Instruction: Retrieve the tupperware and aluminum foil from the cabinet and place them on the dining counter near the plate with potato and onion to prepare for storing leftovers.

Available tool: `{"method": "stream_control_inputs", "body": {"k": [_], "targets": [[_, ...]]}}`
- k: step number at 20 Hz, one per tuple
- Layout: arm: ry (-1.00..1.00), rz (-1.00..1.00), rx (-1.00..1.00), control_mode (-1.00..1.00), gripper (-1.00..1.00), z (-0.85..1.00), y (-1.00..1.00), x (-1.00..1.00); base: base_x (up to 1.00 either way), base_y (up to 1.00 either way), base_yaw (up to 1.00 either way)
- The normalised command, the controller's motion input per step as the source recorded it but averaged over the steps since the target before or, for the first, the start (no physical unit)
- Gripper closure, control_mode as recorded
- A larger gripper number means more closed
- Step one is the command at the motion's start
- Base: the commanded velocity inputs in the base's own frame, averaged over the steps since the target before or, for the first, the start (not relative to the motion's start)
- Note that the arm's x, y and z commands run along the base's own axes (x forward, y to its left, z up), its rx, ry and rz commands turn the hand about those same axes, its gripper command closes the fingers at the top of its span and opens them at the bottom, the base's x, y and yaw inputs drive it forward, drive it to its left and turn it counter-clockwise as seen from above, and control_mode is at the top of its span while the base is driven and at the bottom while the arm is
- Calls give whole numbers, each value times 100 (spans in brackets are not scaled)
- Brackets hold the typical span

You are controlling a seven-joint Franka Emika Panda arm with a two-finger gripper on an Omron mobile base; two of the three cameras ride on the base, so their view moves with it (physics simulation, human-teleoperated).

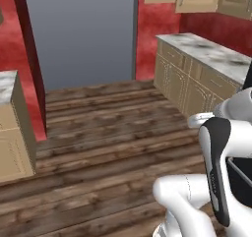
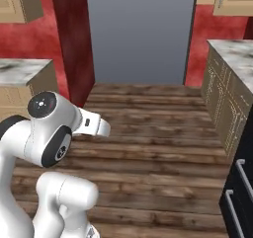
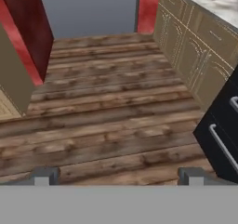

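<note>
Gripper (image 3: 118,175) jaws stand wide apart, nothing between them; fingertips (image 3: 44,175) sit at 7 and 5 o'clock in the hand view, over bare wood-plank floor (image 3: 107,107). Tupperware, foil, target cabinet, dining counter: cannot locate them. Marble wall counter (image 1: 209,51) over panelled doors at 2 o'clock, left base view. Dark appliance with bar handles (image 3: 222,144) at 4 o'clock, hand view. Grey doorway (image 2: 141,32) at 12 o'clock.

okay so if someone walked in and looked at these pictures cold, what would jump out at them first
Probably the white robot arm, folded low in the foreground over the dark wood plank floor. Beyond it, bright red walls frame a tall grey opening straight ahead. Marble-topped tan cabinets line the right side, and the open gripper holds nothing.
</note>
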Motion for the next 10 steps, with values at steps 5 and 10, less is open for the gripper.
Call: {"method": "stream_control_inputs", "body": {"k": [5,10], "targets": [[0,0,0,100,-100,0,0,0,100,-3,0],[0,0,0,100,-100,0,0,0,100,-9,-3]]}}
